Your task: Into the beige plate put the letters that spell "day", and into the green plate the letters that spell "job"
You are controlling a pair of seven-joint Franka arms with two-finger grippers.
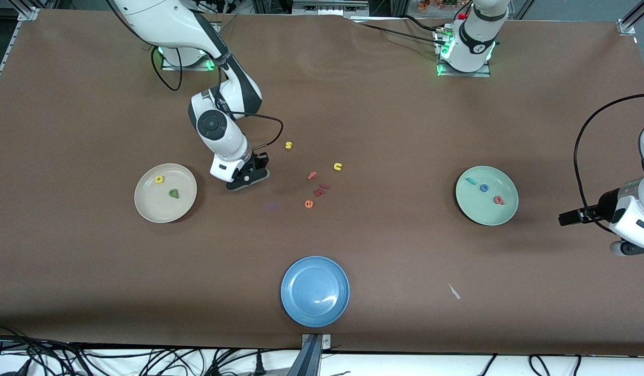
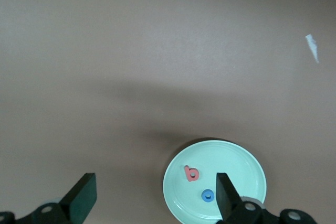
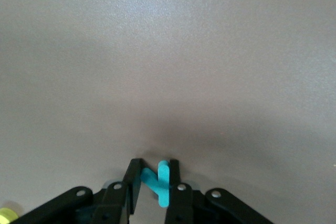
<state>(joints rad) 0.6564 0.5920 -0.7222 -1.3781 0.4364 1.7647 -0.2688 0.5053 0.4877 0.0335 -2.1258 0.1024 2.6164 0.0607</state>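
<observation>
Right wrist: teal y (image 3: 160, 181) btw tool (image 3: 155, 174) fingers

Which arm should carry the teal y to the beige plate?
Right. Its fingers already pinch the teal y beside the beige plate. The left gripper moves open, high above the table, right of the green plate.

Both arms: glossy white shells, dark grey to black joint bands. Right arm (image 1: 217, 122): round dark grey cap with a ring marking on its wrist joint; black cable looped from wrist to the black camera block. Right gripper (image 1: 248, 177): black, white flange above; black fingers (image 3: 176, 182), silver screws in the finger mounts. Left arm (image 1: 635, 214): white wrist housing, black block, long black cable arching over it. Left gripper (image 2: 152, 195): black fingers (image 2: 81, 195), silver screws. Bases on grey plates, green lights; the left one bears a red fitting.
</observation>
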